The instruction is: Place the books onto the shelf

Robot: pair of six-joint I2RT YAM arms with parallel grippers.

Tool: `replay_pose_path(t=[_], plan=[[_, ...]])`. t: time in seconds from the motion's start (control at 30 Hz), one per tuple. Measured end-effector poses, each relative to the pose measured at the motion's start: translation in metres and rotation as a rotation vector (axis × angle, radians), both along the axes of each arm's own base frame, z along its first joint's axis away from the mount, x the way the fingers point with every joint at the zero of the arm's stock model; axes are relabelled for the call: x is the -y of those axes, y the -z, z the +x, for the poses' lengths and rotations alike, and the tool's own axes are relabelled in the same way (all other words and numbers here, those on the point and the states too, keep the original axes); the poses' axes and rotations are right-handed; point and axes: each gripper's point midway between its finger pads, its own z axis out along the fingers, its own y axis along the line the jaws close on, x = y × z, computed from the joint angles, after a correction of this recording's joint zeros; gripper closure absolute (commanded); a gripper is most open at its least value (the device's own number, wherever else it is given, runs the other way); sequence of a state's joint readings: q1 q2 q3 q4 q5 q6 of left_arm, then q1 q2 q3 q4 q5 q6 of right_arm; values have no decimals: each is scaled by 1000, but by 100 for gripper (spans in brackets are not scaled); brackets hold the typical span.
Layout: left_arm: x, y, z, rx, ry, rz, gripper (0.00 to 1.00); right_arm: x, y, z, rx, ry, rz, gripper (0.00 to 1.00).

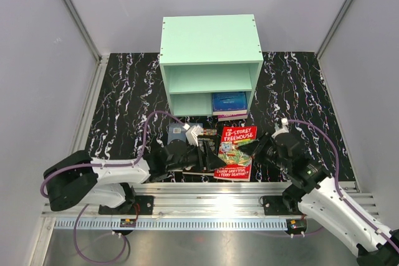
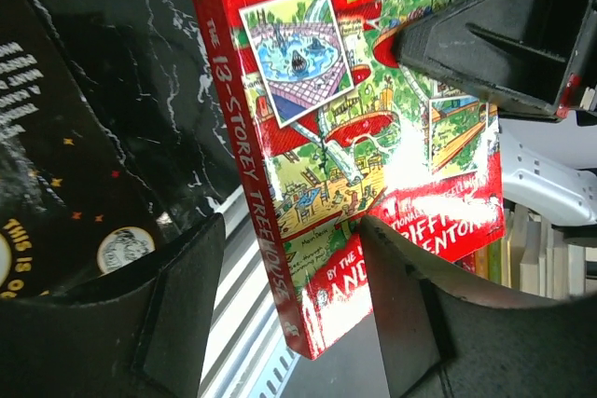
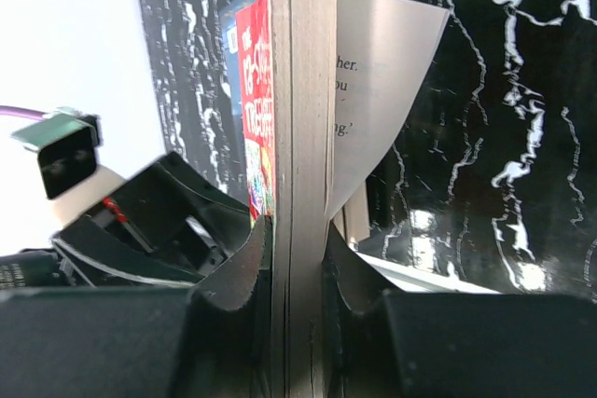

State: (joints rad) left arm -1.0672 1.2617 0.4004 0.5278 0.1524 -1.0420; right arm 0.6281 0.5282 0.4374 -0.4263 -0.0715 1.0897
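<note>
The mint-green shelf [image 1: 211, 42] stands at the back centre, and a blue book [image 1: 229, 101] lies flat on another in its lower compartment. The red "13-Storey Treehouse" book [image 1: 235, 149] is lifted at a tilt in front of the shelf. My right gripper [image 1: 257, 149] [image 3: 297, 267] is shut on its page edge, with one loose page [image 3: 382, 90] curling away. My left gripper [image 1: 212, 154] [image 2: 294, 323] is open astride the red book's [image 2: 326, 137] spine corner. Its left finger [image 2: 177, 305] stands clear of the spine. A black book [image 2: 56, 184] lies on the table under that gripper.
The black marbled table [image 1: 124, 110] is boxed in by grey walls on three sides. An aluminium rail [image 1: 206, 191] with both arm bases runs along the near edge. Purple cables [image 1: 149, 126] loop over the arms. The shelf's upper compartment [image 1: 209, 79] holds nothing.
</note>
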Motion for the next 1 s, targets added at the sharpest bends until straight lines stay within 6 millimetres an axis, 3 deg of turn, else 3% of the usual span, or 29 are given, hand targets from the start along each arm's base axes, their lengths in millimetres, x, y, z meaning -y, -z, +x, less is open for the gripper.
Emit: replay_pose_path(t=[0.23,0.33,0.37,0.43,0.53,0.57,0.67,0.7,0.8,1.0], plan=[[12,-19,-5,-9,25,-101,47,0,-16,0,52,7,48,100],[16,-25,-6,-20,34,-152,63,2,-22,0,79,12,63,100],[17,-25,-7,-28,34,-163,82,3,-22,-1,84,14,64,100],[20,-24,-7,-54,31,-184,100,6,-16,1,84,27,48,100],[22,-18,-6,-81,24,-178,100,8,-8,1,73,40,31,99],[22,-18,-6,-84,24,-177,100,9,-7,1,71,43,28,69],[28,-21,-4,-65,35,-153,100,12,-5,3,67,62,16,9],[31,-25,-5,-48,45,-142,100,14,-4,3,63,67,6,2],[41,-44,-4,15,73,-79,100,19,-10,1,79,69,-17,0],[48,-92,22,175,68,5,100,35,-62,-3,197,110,11,0]])
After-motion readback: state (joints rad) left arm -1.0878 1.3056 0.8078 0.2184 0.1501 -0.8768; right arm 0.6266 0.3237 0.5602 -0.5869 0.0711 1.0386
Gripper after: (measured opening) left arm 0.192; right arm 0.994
